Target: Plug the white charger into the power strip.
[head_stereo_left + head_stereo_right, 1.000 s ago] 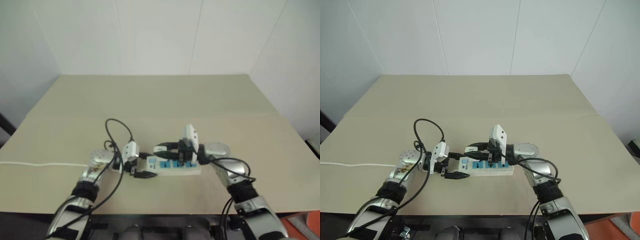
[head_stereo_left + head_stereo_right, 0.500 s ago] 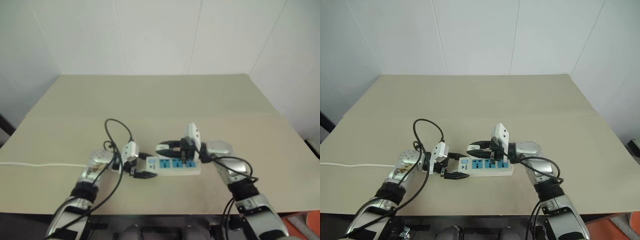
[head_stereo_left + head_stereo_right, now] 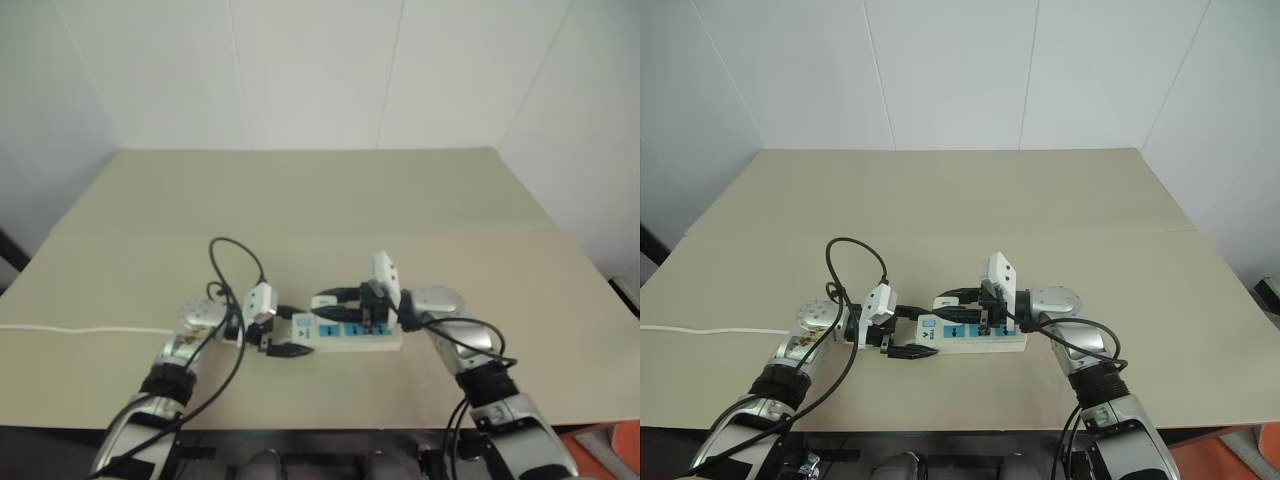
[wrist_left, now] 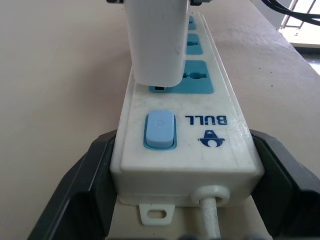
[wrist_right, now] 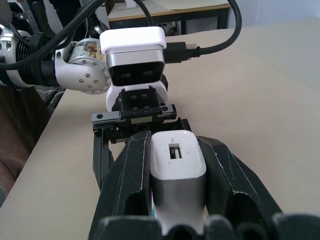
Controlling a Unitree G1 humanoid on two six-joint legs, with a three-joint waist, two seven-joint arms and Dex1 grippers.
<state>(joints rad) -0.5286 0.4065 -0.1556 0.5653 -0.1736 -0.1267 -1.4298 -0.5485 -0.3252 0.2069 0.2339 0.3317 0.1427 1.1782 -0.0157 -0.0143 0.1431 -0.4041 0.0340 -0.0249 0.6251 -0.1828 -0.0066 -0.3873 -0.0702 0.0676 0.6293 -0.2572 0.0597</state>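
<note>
Eye views: a beige worktop (image 3: 1040,210) carries the power strip (image 3: 972,336), laid lengthwise across the near middle, its white cord (image 3: 700,330) running off toward the left edge. The left gripper (image 3: 912,333) is closed on the switch end of the strip, evidently to brace the bar against sliding or tipping while force is applied from above. The right gripper (image 3: 958,307) reaches in from the opposite side, above the blue socket faces, clamped on the white charger. Left wrist view: the strip's end is seen framed between the two black fingers (image 4: 80,190), which bear on its side walls; the pale blue switch (image 4: 160,130) and the cord exit lie nearest the camera. The white charger (image 4: 156,40) stands upright over the first blue socket (image 4: 197,77), its base still held above the socket face, so it is judged not yet lined up or entered. Right wrist view: the charger (image 5: 178,175) is pinched by its two flat sides between the right fingers (image 5: 132,175), its port facing up, a hold that keeps it square for a straight downward push; the left gripper's housing (image 5: 133,55) faces it along the strip.
</note>
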